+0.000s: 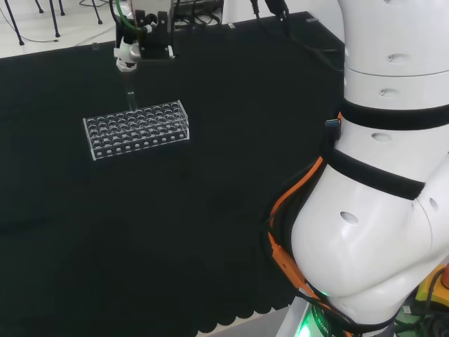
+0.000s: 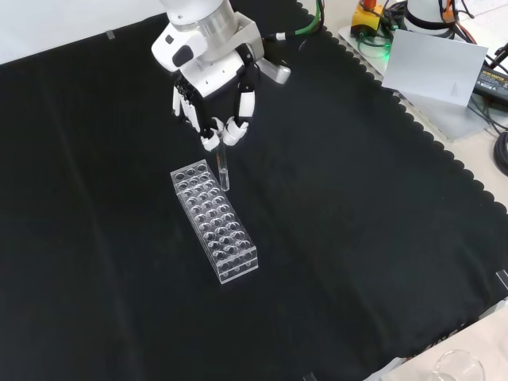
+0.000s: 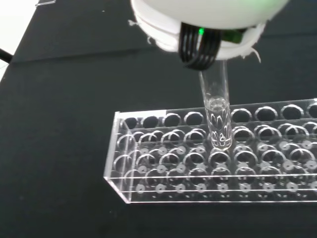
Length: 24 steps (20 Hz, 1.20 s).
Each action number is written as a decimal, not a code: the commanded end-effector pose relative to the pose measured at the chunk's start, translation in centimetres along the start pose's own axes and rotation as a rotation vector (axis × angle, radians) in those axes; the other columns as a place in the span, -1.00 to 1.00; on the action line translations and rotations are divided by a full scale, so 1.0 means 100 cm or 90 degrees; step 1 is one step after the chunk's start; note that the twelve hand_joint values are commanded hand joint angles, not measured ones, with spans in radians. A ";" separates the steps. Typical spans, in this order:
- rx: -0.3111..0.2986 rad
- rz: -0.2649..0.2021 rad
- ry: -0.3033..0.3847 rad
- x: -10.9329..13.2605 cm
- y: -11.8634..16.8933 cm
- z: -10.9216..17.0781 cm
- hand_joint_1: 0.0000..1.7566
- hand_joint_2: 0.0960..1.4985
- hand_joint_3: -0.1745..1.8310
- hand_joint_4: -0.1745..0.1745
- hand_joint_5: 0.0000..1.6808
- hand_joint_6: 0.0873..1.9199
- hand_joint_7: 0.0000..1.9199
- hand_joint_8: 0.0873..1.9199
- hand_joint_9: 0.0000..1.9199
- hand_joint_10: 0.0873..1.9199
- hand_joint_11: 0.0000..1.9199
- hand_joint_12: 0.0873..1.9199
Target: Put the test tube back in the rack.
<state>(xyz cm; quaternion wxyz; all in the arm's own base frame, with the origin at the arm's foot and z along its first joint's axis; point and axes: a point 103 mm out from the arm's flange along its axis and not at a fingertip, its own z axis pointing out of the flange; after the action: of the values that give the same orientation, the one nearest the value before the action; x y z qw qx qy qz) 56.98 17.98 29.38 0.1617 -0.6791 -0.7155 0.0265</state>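
Observation:
A clear plastic rack (image 1: 137,128) (image 2: 214,221) (image 3: 208,158) with several rows of holes lies on the black cloth. The hand (image 1: 144,42) (image 2: 216,99) hangs above the rack in the front view, its fingers curled round the top of a clear test tube (image 1: 129,97) (image 2: 224,168) (image 3: 216,112). The tube hangs upright, its rounded bottom just over the holes near the rack's middle, above the rack's top plate. In the wrist view a blurred white part of the hand (image 3: 208,20) covers the tube's upper end.
Black cloth (image 2: 357,238) surrounds the rack on all sides. The arm's white links (image 1: 393,175) stand at the head view's right. A grey box (image 2: 436,75) and cables lie off the cloth at the front view's top right; a glass rim (image 2: 459,367) shows at its bottom right.

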 end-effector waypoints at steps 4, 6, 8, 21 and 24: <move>0.013 -0.012 -0.014 0.010 0.005 0.013 0.63 -0.17 -0.28 -1.00 0.65 -0.97 0.46 -0.32 0.35 -0.48 0.00 0.25; 0.017 -0.007 -0.022 0.005 0.006 0.018 0.63 -0.17 -0.28 -1.00 0.66 -0.98 0.46 -0.32 0.35 -0.48 0.00 0.25; 0.022 -0.001 -0.027 0.001 0.008 0.022 0.63 -0.17 -0.28 -1.00 0.66 -0.98 0.46 -0.32 0.35 -0.48 0.00 0.25; 0.015 0.001 -0.016 0.000 0.021 0.027 0.63 -0.17 -0.28 -1.00 0.66 -0.98 0.46 -0.32 0.35 -0.48 0.00 0.25; 0.011 -0.001 -0.018 0.002 0.028 0.026 0.63 -0.17 -0.28 -1.00 0.66 -0.98 0.46 -0.32 0.35 -0.48 0.00 0.25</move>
<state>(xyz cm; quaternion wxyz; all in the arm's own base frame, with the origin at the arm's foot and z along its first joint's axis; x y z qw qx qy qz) 58.18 18.53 26.37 0.1610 -0.6781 -0.7157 0.0450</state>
